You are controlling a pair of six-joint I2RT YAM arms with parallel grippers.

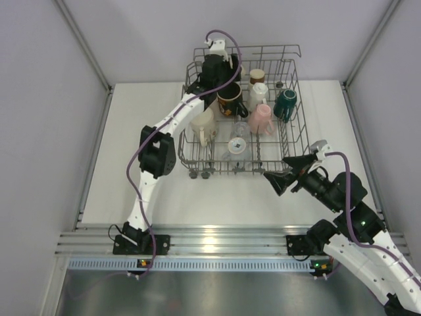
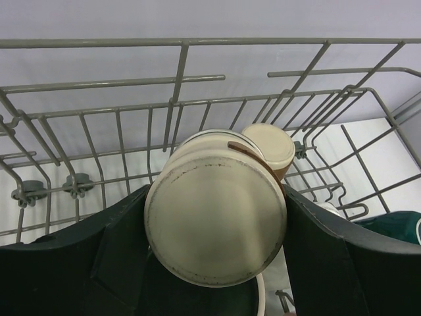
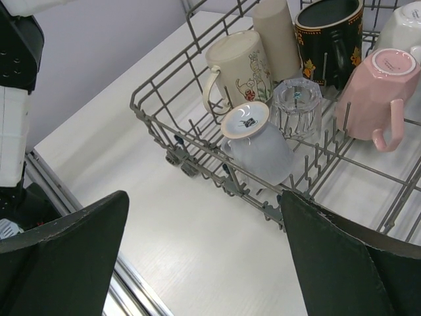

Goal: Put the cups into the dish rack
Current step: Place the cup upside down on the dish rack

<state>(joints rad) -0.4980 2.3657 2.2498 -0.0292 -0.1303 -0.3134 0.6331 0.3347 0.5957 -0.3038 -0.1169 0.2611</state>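
The left gripper (image 2: 217, 227) holds a cream cup (image 2: 210, 197) with a brown band, bottom up, over the far left corner of the dish rack (image 1: 296, 125). Its fingers (image 2: 99, 263) press on both sides of the cup. I think it should go down slowly between the wires, miss the tan cup (image 2: 270, 148) just behind, then let go. The right gripper (image 1: 284, 172) is wide open and empty by the rack's near side.

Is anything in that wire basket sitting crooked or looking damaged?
Only one thing: the pale grey cup near the dish rack's front edge leans sideways, its base tipped toward the right wrist camera, while the clear glass right behind it stands straight, upside down. Nothing looks spilled or broken.
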